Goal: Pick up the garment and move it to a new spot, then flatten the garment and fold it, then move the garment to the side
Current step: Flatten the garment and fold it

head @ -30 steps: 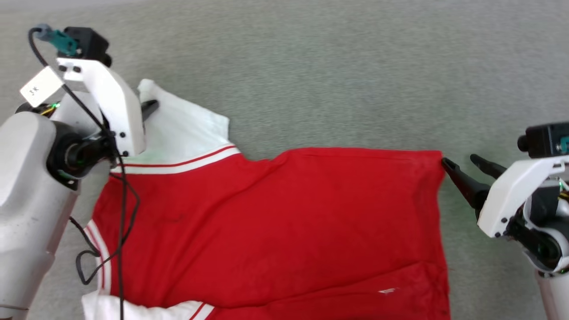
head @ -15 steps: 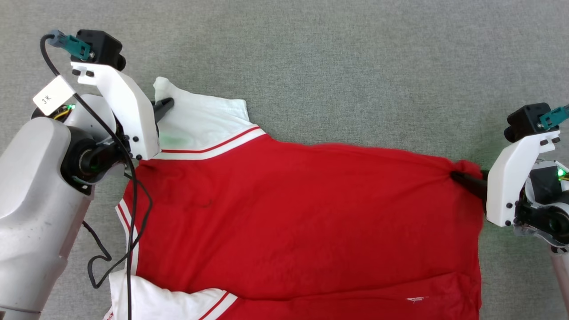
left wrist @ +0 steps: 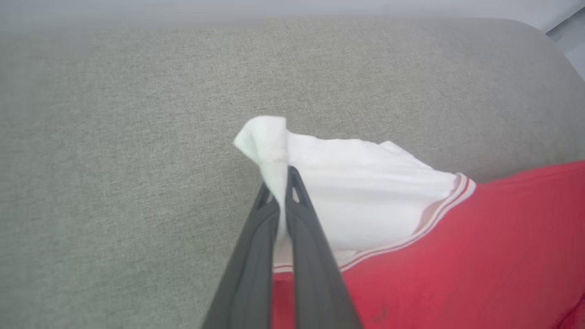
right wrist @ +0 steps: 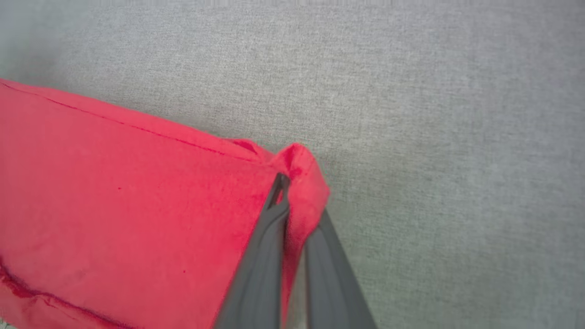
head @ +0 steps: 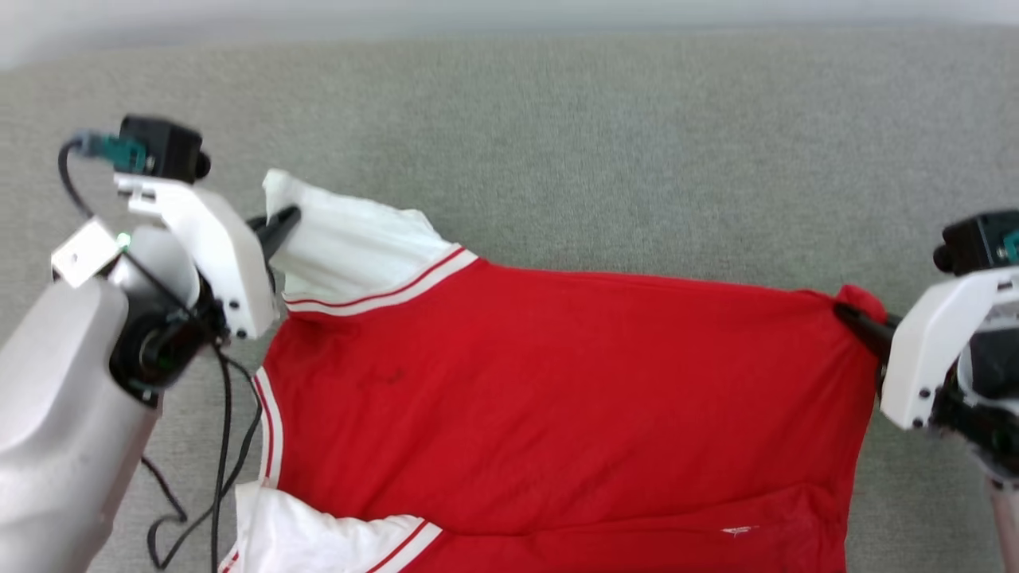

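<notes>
Garment (head: 557,398), left gripper (head: 279,227) clamped on its sleeve tip (left wrist: 269,146), right gripper (head: 856,322) on its hem corner (right wrist: 301,169); shallow pinches may slip under tension.

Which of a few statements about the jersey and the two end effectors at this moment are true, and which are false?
1. The left end effector is shut on a corner of the garment, at its white sleeve. True.
2. The right end effector hangs open above the cloth. False: it is shut on a red corner of the garment.
3. The garment rests on a grey fabric surface. True.
4. Large black lettering faces up. False: the red side facing the head camera is plain.
5. Red-white striped trim borders the white sleeve. True.
</notes>
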Motion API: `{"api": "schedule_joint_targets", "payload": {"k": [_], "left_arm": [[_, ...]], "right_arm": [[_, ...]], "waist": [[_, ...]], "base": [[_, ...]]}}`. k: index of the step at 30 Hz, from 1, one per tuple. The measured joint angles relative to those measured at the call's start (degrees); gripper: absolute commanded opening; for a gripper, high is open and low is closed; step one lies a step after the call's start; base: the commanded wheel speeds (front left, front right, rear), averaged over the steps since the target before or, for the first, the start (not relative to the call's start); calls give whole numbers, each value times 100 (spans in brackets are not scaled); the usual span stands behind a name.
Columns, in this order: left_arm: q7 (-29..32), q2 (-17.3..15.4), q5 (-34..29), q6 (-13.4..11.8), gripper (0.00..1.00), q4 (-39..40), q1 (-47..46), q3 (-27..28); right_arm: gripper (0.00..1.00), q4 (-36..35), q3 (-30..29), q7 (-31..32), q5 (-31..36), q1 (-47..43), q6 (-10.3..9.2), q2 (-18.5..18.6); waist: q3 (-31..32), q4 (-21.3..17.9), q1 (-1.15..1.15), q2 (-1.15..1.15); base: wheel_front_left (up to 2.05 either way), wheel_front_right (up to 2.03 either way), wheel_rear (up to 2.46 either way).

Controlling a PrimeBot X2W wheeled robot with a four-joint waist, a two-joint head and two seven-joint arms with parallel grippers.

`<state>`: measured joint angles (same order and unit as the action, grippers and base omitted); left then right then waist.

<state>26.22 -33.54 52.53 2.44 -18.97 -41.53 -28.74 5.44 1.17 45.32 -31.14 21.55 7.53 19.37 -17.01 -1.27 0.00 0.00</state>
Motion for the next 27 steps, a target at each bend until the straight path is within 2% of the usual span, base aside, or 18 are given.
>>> {"api": "schedule_joint_targets", "payload": {"k": [7, 17, 23, 27], "left_arm": [[-515, -175, 135, -309, 0, 628, 1232, 168], [-1054, -256, 606, -849, 0, 1373, 3370, 401], [-1146, -279, 758, -1022, 0, 1534, 4173, 391], [-1129, -124, 826, -1036, 0, 1396, 4369, 255]], "right_arm": [[0, -165, -374, -680, 257, -833, 0, -326], [0, -51, -376, -1335, 325, -1906, 0, -699], [0, 102, -399, -1586, 234, -2396, 0, -777], [0, 247, -334, -1655, 225, -2643, -1, -891]], "waist": [[482, 100, 0, 0], [996, 254, 0, 0], [1165, 315, -1, 0], [1232, 318, 0, 0]], "base": [[0, 0, 0], [0, 0, 0], [0, 0, 0], [0, 0, 0]]}}
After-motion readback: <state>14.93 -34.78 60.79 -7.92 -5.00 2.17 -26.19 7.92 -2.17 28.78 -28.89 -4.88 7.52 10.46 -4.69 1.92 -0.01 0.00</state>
